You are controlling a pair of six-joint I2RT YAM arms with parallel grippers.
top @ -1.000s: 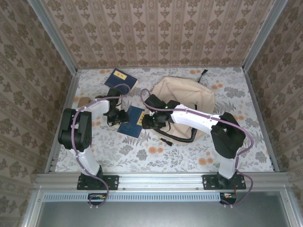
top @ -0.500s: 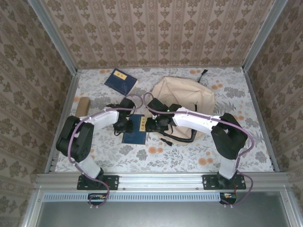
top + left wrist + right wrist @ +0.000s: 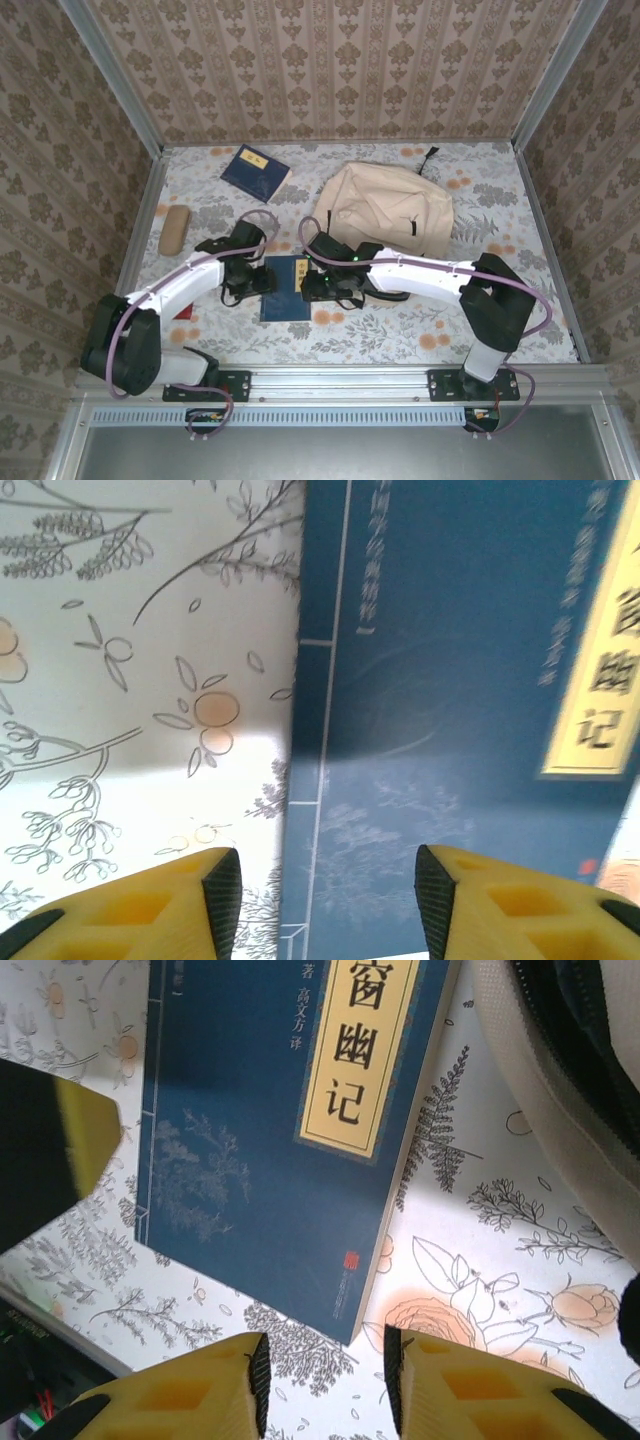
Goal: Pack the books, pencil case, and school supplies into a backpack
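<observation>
Navy book (image 3: 285, 300) has slid back toward the arm bases this past second. It's lying flat on the worktop (image 3: 400, 325), right beside the backpack (image 3: 395, 200), not in it, so nothing's packed yet. Left pincer (image 3: 325, 880) sits low with its jaws just widened, straddling the book's edge. Right pincer (image 3: 325, 1360) is narrow and empty at the near corner.

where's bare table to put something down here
Bare cloth: right of the backpack up to the far right corner; the strip between the right arm and near rail; between the far book and the backpack. Crowded at centre, where the left gripper and right gripper flank the near book.
</observation>
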